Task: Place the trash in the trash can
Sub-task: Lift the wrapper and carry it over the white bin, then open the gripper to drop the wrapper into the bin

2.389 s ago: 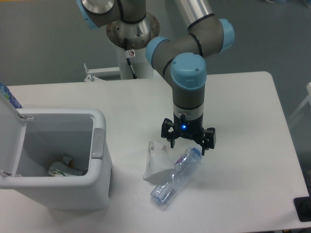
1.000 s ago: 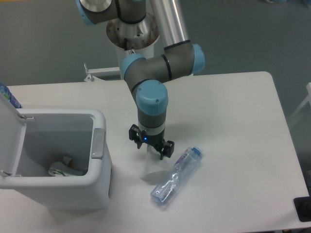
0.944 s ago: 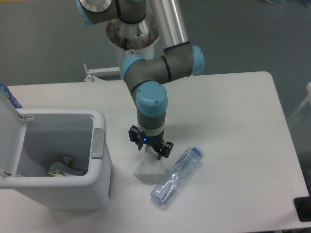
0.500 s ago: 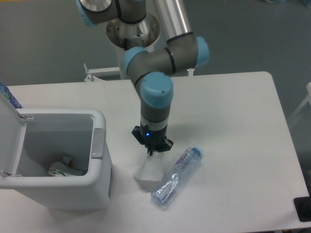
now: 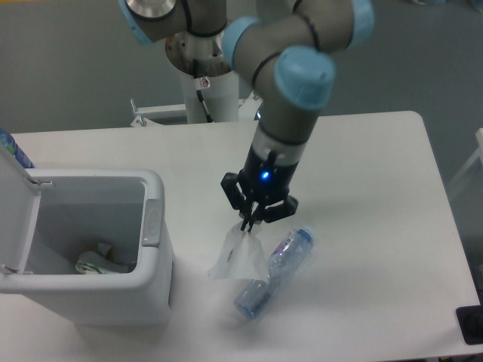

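The arm's black two-finger gripper [image 5: 247, 223] points down over the middle of the white desk [image 5: 377, 188], a blue light glowing on its body. Its fingers [image 5: 244, 221] are pinched together on the top edge of the thin whitish translucent plastic wrapper [image 5: 236, 255], which hangs straight below them at 6 o'clock from the fingertips, fanning wider toward its lower edge. Whether that lower edge touches the desk or hangs just above it cannot be told.

The clear bluish plastic bottle with a purple-tinted label [image 5: 273, 273] lies on its side on the desk, just beside the wrapper at about 4 o'clock from the fingers, its cap end toward 1 o'clock and its base toward 7 o'clock. The wrapper's lower right corner overlaps the bottle in the view; the fingers do not touch the bottle.

The white rectangular plastic bin with rounded corners [image 5: 155, 294] stands at 9 o'clock from the gripper, near the desk's left edge. Its hinged white lid [image 5: 15, 211] is raised, the grey tab [image 5: 152, 222] sits on the rim facing the wrapper, and some crumpled litter [image 5: 96, 262] lies inside.
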